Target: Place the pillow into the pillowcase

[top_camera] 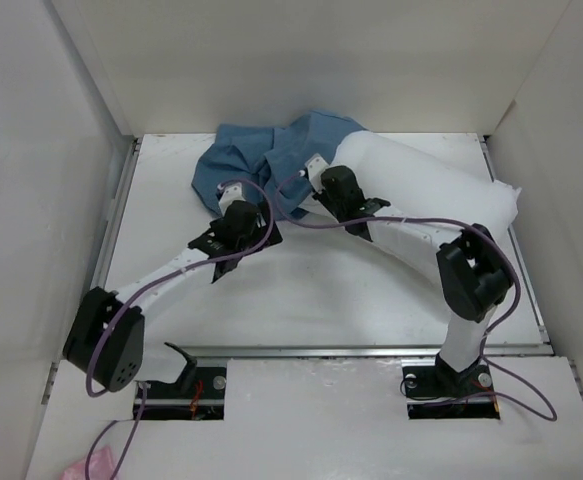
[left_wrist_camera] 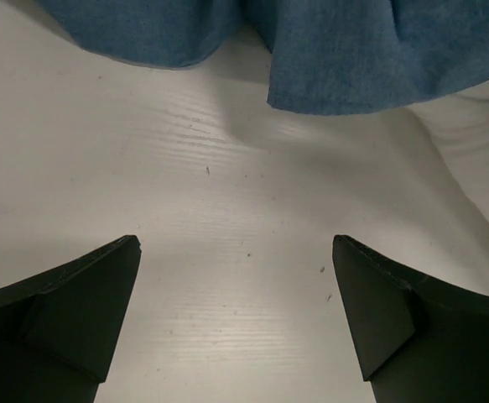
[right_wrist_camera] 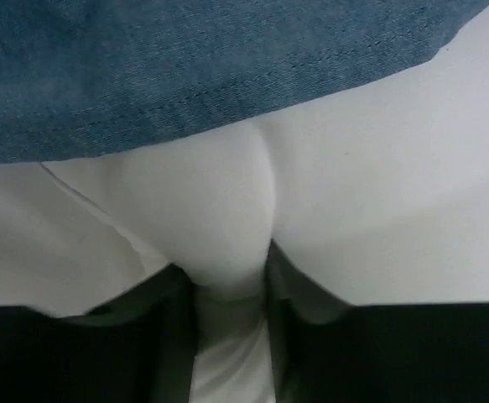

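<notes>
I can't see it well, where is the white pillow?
In the top view, the pillow lies at the far right of the table, its left end against the blue pillowcase.

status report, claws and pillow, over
Left claw open over bare table, short of the pillowcase. Right claw pinched on a fold of pillow. Pillow mostly outside, blue cloth lapping its near end. Nothing else in the way.

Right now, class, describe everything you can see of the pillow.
The pillow is white, plump and long, of soft-looking cloth. It lies flat and slanted across the far right of the table. At its left end the edge of the blue pillowcase lies over it. There the right hand pinches a bulging fold of it between its fingers.
</notes>
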You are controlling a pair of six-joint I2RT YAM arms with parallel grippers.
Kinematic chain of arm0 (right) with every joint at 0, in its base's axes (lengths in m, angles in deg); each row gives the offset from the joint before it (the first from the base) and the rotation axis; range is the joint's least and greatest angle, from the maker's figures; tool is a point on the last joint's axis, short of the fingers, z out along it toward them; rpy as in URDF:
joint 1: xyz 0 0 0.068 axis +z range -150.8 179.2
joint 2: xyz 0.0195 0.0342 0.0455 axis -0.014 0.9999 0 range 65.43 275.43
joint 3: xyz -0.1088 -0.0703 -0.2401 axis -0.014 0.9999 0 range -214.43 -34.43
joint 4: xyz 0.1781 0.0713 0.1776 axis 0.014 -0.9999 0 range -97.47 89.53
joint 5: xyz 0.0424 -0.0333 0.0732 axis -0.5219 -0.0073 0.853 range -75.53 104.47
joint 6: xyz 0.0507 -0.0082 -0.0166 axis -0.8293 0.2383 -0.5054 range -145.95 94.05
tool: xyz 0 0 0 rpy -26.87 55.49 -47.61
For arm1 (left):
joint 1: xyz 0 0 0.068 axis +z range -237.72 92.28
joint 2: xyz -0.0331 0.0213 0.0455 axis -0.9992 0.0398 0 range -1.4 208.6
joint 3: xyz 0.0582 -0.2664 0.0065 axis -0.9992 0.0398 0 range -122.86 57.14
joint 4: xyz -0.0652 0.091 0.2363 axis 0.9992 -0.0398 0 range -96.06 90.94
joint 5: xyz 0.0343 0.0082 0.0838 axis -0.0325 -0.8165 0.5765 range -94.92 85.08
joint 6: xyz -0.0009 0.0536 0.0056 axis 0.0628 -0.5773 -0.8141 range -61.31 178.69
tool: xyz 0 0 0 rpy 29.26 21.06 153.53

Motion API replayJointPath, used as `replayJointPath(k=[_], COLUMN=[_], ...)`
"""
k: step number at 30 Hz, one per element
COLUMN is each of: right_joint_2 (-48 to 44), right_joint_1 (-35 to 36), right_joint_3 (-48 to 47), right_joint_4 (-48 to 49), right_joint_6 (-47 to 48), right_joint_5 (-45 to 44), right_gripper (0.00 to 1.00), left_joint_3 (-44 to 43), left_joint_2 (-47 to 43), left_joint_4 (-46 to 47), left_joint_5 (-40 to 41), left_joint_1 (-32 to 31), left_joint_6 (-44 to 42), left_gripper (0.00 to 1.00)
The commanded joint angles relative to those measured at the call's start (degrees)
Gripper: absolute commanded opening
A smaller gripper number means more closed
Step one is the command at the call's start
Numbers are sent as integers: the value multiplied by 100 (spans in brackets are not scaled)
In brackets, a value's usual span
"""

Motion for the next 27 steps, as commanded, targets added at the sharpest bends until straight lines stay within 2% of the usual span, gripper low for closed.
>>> replayJointPath(k=[1,2,3,9,12,15,19,21,24,25,27], right_joint_2=[-40,-145,-390,-910,-963,-963,-911,-971,-1024,-1025,-1025], right_joint_1=[-441,-504,-557,-610,-610,-610,-610,-610,-610,-610,-610], right_joint_3=[-311,-249,-170,94,42,-11,-222,-222,-222,-222,-222], right_joint_4=[342,420,578,729,649,649,641,641,641,693,911], right_joint_6=[-710,-798,-929,-992,-1211,-1501,-1827,-1932,-1985,-2081,-2554], right_joint_5=[266,470,620,1069,1262,1202,1088,1087,1087,1087,1087], right_gripper=[24,18,0,0,0,0,0,0,0,0,0], left_joint_3=[-286,-548,-707,-1989,-2290,-2449,-2510,-2730,-2853,-2914,-2915], left_joint_2=[517,920,1124,2441,2847,2910,3032,3129,3253,3253,3253], left_joint_4=[717,830,884,1041,1174,1384,1570,1254,1086,1086,1086], left_joint_5=[-104,-191,-313,-314,-446,-736,-589,-404,-402,-402,-534], left_joint_1=[39,39,39,144,144,197,197,249,303,303,303], left_joint_6=[-123,-123,-193,-325,-387,-440,-221,-220,-159,-211,-211], left_gripper=[99,99,99,99,99,99,99,91,71,40,1])
